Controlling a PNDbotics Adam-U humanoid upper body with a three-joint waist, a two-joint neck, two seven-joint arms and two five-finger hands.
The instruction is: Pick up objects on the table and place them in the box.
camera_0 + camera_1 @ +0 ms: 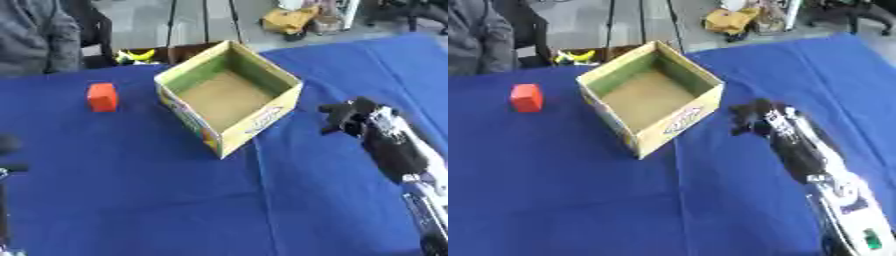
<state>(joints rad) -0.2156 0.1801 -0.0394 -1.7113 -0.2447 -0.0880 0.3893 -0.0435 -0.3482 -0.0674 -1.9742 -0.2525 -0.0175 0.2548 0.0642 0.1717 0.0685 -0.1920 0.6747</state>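
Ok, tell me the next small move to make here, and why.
Probably reach the left hand toward the orange block. The block sits on the blue cloth left of the open box, which looks empty. The right hand hangs to the right of the box, carrying nothing that I can see.

One box, one orange block

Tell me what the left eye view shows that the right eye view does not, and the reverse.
Only the left eye view shows a dark part of the left arm at its left edge. Only the right eye view shows more of the right arm's silver forearm, with a green mark. Both share the open cardboard box, the orange block left of it on the blue tablecloth, and the right robot hand, holding nothing, right of the box.
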